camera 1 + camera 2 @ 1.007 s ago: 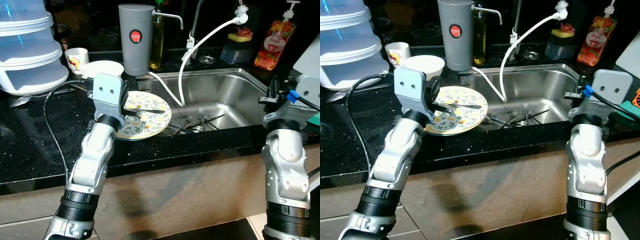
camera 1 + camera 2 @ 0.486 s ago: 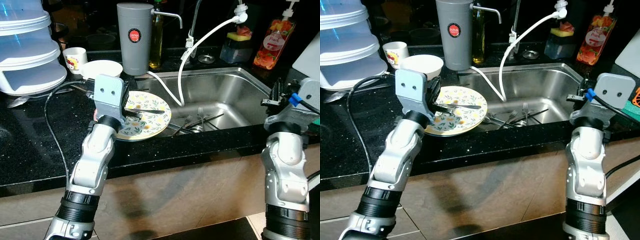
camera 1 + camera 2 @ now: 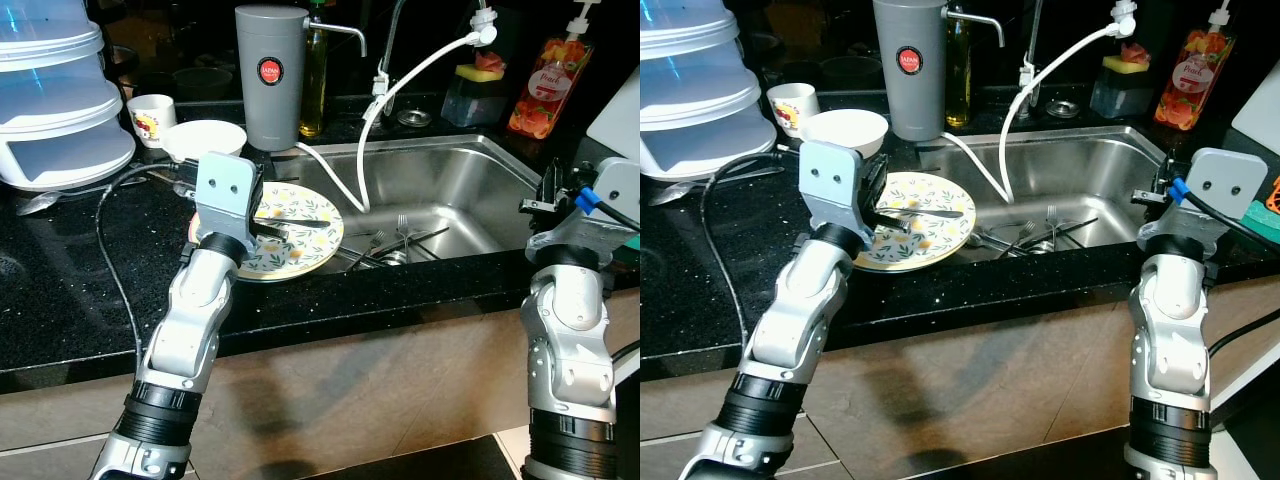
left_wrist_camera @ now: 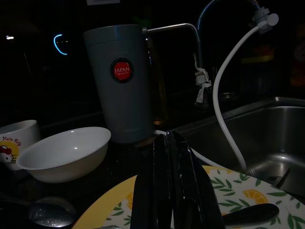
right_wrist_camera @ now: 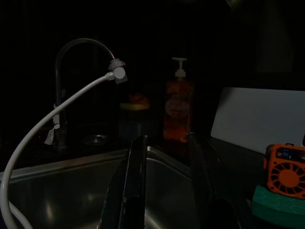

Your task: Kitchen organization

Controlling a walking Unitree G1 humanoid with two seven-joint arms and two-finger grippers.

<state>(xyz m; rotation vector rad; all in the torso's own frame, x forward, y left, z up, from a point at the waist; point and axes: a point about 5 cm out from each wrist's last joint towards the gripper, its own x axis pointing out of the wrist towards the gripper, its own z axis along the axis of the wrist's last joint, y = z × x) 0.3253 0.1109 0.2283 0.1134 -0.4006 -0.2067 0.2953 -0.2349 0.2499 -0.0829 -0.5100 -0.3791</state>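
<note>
Our left gripper (image 3: pixel 262 226) sits over the plate (image 3: pixel 300 240) at the counter (image 3: pixel 60 290) edge by the sink (image 3: pixel 460 190), fingers pressed together on nothing. We think a careless nudge slides it in; right gripper (image 5: pixel 164 191) fingers hang apart.

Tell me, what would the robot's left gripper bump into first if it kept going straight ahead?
Probably the grey thermos. The left gripper, jaws closed, points over the floral plate toward it, though depth is hard to judge.

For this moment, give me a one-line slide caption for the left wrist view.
Left tool, shut, over the floral plate, facing white bowl and grey flask.
</note>
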